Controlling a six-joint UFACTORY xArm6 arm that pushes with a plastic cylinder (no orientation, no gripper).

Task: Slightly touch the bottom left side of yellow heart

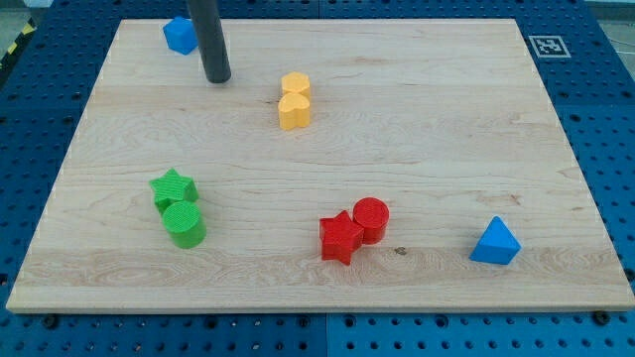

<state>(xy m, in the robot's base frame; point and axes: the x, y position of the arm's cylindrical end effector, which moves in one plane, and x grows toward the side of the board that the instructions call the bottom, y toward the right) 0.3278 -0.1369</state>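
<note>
Touching nothing, my tip (217,79) left of yellow heart (294,101)

- The yellow heart (295,100) lay flat on the wooden board (417,139), in its upper middle, toward the view's top.
- It stood touching another yellow block.

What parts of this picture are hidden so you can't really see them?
1. Blue block at the camera view's top left: the dark rod hides only its right edge, so its shape is clear.
2. The rod's upper part: cut off by the view's top edge. My tip shows, left of the yellow heart, apart from it.
3. Green cylinder hides the green star's lower edge.
</note>
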